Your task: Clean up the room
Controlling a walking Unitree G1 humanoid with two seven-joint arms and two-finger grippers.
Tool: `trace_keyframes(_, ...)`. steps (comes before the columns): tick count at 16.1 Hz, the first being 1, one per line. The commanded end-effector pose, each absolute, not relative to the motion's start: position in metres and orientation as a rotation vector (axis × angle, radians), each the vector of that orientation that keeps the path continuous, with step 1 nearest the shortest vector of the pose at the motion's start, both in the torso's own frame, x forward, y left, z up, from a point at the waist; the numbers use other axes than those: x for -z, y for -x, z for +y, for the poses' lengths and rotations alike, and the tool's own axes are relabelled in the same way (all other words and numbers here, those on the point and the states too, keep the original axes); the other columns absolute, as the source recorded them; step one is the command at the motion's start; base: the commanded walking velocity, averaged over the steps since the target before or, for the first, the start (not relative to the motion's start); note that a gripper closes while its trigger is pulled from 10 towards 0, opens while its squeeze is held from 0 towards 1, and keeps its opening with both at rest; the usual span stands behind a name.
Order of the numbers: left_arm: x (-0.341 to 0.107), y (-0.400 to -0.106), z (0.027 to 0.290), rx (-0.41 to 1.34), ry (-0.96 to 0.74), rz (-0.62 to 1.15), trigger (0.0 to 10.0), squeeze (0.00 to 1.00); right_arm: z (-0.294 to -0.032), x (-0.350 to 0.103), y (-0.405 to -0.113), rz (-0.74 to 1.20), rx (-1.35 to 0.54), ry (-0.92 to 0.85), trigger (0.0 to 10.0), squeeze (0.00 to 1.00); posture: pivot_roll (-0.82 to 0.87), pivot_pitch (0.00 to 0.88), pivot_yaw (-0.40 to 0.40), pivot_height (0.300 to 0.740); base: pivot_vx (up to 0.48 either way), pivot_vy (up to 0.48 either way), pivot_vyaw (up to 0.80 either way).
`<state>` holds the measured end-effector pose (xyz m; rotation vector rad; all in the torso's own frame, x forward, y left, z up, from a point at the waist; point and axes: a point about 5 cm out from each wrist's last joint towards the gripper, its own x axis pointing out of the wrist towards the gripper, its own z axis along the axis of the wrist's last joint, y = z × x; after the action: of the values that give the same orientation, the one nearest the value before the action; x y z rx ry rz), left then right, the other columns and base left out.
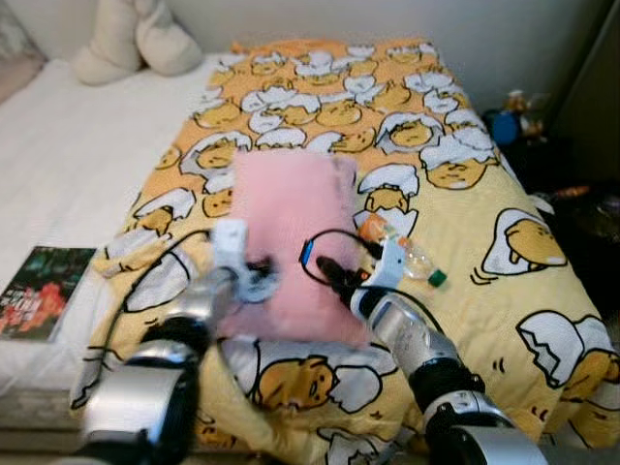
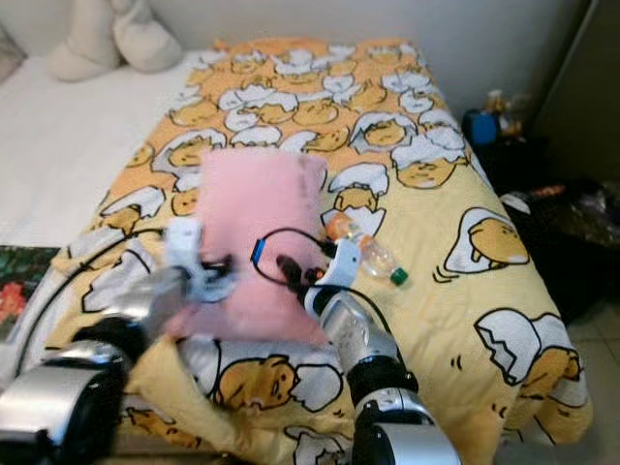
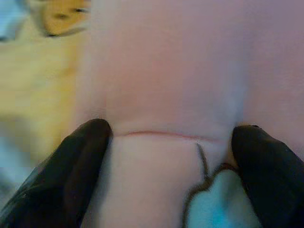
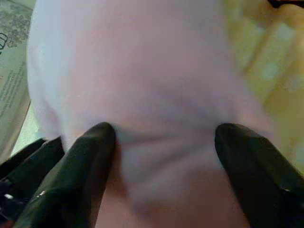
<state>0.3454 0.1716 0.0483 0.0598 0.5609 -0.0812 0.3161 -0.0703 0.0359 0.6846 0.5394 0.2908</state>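
Observation:
A pink fluffy pillow (image 1: 286,223) lies lengthwise on the yellow egg-pattern duvet (image 1: 465,291). My left gripper (image 1: 260,276) is at its near left side and my right gripper (image 1: 329,271) at its near right side. In the left wrist view the two black fingers (image 3: 80,171) press into pink fabric (image 3: 166,85) from both sides. The right wrist view shows the same: fingers (image 4: 90,166) dent the pillow (image 4: 142,71) bulging between them. Both grippers are shut on the pillow. Its near end looks slightly raised.
A clear plastic bottle (image 1: 402,250) with an orange label and green cap lies just right of the pillow. A dark book (image 1: 39,291) rests on the white sheet at left. Cream cushions (image 1: 136,39) sit at the bed's head. Dark clutter (image 1: 513,121) stands right of the bed.

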Motion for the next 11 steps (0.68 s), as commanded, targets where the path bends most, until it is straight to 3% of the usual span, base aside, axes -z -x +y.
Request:
trace_keyframes(1, -0.029, -0.329, 0.192, 0.018, -0.111, 0.652, 0.0, 0.0, -0.073, -0.034, -0.317, 0.532, -0.287, -0.656, 0.0, 0.0, -0.18, 0.05, 0.117, 0.74, 0.0, 0.0, 0.0)
trace_keyframes(5, -0.025, -0.323, 0.202, -0.043, -0.028, 0.661, 0.0, 0.0, -0.086, -0.021, -0.309, 0.531, -0.278, -0.538, 0.0, 0.0, -0.17, 0.045, 0.113, 0.74, 0.0, 0.0, 0.0)
trace_keyframes(7, -0.029, -0.329, 0.185, 0.035, 0.071, 0.611, 0.0, 0.0, -0.086, -0.018, -0.308, 0.527, -0.295, -0.532, 0.0, 0.0, -0.17, 0.046, 0.117, 0.74, 0.0, 0.0, 0.0)
trace_keyframes(11, -0.025, -0.327, 0.148, 0.206, 0.108, 0.601, 0.0, 0.0, -0.076, -0.025, -0.312, 0.516, -0.317, -0.634, 0.0, 0.0, -0.17, 0.043, 0.124, 0.74, 0.0, 0.0, 0.0)
